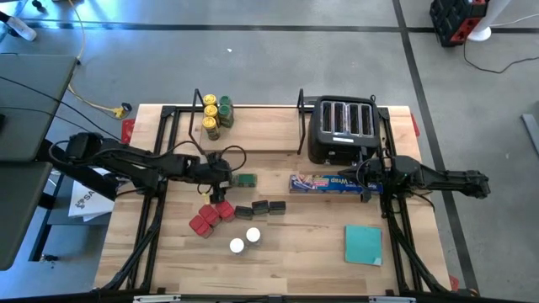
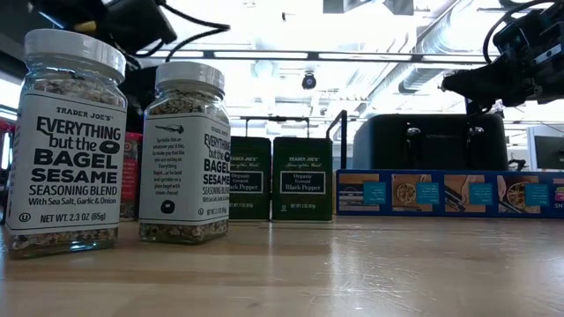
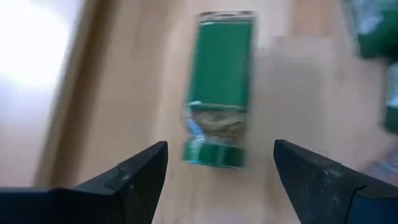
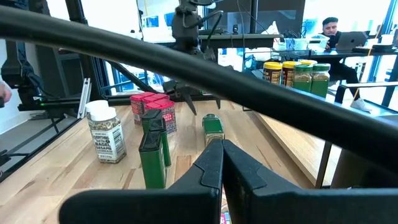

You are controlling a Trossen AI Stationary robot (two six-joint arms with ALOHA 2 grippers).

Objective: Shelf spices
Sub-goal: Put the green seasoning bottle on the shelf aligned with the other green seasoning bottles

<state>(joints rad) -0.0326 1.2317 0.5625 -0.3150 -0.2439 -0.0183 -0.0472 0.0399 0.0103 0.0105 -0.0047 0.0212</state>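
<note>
A: Where was the left gripper?

B: Out in front of the shelf, toward the table's middle, above a green jar that lay on its side. Its jaws stood wide apart with nothing between them; the jar lay just beyond the fingertips, not touched.

A: And the right gripper?

B: In front of the toaster, which stood beside the shelf, and over the blue box. Its jaws were pressed together, holding nothing.

A: What was on the shelf?

B: Five jars stood in a cluster at one end, away from the toaster: yellow lids and green lids.

A: The rest of the spices?

B: All on the table in front of the shelf. The red tins sat in a bunch nearest the left gripper. The dark tins stood in a row beside them, toward the toaster side. The two white-capped jars stood farthest from the shelf, upright and close together.

A: Anything else?

B: A teal square lay flat, well out in front of the toaster.
</note>
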